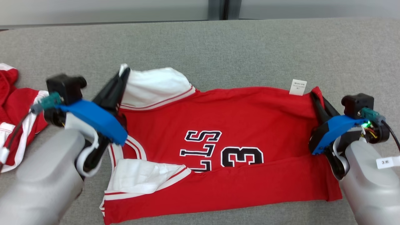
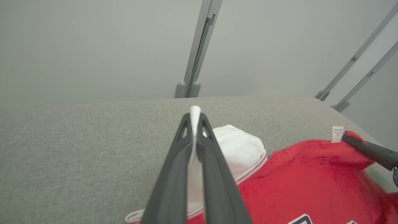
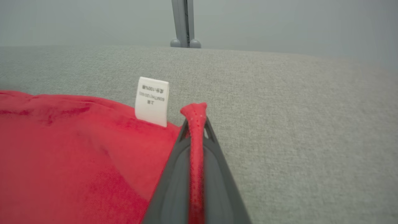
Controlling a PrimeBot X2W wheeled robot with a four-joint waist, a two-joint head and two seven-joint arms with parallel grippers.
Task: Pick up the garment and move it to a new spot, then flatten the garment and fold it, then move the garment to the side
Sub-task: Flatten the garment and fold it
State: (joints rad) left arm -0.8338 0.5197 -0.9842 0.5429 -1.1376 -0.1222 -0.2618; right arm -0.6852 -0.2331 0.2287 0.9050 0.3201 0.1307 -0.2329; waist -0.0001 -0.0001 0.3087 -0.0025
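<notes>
Got red jersey (image 1: pixel 225 125) spread mid grey surface (image 1: pixel 218 47). Pinching white shoulder strap (image 1: pixel 153 82) with left end effector (image 1: pixel 125 70), hem corner (image 3: pixel 195 109) beside care label (image 1: pixel 297 87) with right end effector (image 1: pixel 314 93). Second red garment (image 1: pixel 18 106) off left, apart.

The jersey's (image 1: pixel 237 118) black-and-white lettering (image 1: pixel 203 147) was covered along its lower part by the folded lower panel (image 1: pixel 250 184); "LLS" and "3" could be made out, nothing further. Print on the care label (image 1: pixel 298 87) was too small to read. A second red garment (image 1: pixel 15 103) ran off the head view's left edge and behind the left forearm (image 1: pixel 40 181). The left gripper (image 1: pixel 124 71) appeared blurred there. The sticker (image 1: pixel 387 162) on the right forearm was cropped at the right edge.
</notes>
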